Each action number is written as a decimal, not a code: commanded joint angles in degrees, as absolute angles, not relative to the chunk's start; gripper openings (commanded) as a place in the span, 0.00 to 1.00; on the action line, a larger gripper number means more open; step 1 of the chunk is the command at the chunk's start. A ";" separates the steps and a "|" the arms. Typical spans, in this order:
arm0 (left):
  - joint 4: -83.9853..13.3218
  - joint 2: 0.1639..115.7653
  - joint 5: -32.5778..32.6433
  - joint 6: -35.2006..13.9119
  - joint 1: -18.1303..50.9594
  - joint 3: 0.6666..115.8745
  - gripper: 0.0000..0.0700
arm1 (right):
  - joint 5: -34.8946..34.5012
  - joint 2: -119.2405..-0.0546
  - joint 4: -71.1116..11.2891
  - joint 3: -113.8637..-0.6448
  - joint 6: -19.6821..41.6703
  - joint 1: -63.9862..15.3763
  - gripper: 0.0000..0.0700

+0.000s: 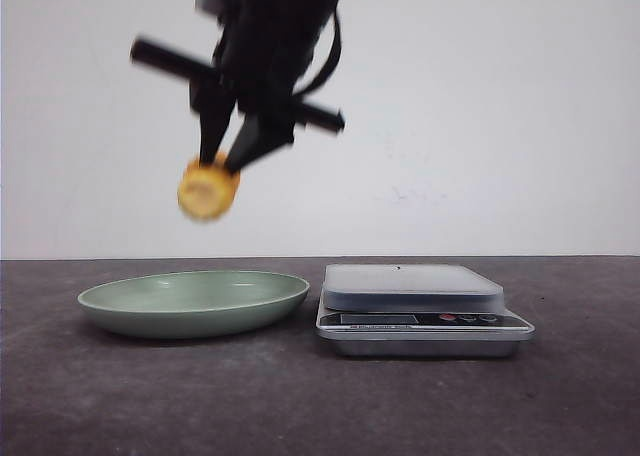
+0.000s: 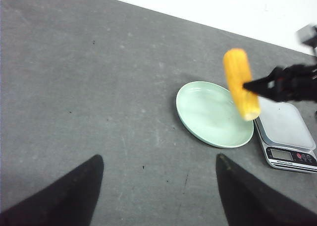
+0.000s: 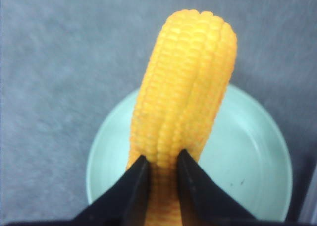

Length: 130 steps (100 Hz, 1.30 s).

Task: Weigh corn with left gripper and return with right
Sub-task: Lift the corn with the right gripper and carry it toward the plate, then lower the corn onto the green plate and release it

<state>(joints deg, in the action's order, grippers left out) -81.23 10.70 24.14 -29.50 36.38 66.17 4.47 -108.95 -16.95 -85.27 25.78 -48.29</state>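
Observation:
The corn, a yellow-orange cob with ribbed kernel rows, hangs in the air above the pale green plate. My right gripper is shut on it from above. In the right wrist view the fingers pinch the cob with the plate below. In the left wrist view my left gripper is open and empty over bare table, well away from the plate. That view also shows the corn held by the right gripper.
A silver kitchen scale stands just right of the plate, its platform bare; it also shows in the left wrist view. The dark grey table ends at a white wall behind.

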 commanded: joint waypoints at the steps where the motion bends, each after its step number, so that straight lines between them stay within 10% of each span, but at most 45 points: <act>1: -81.01 10.74 24.47 -29.65 36.60 66.78 0.62 | 4.56 -111.37 -16.25 -86.85 27.81 -48.82 0.00; 41: -81.45 10.74 24.53 -29.61 36.60 66.78 0.62 | 5.10 -116.92 -15.35 -86.85 29.85 -47.92 0.04; 63: -81.38 10.74 24.60 -29.63 36.60 66.78 0.62 | 3.90 -116.90 -12.14 -86.87 29.34 -47.79 0.86; 130: -80.99 10.74 24.58 -29.58 36.60 66.78 0.62 | 10.63 -76.09 -31.79 -87.15 11.66 -41.76 0.86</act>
<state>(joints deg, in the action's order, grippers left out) -81.23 10.70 24.23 -29.58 36.38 66.15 9.63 -81.76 -29.56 -85.89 15.11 -41.45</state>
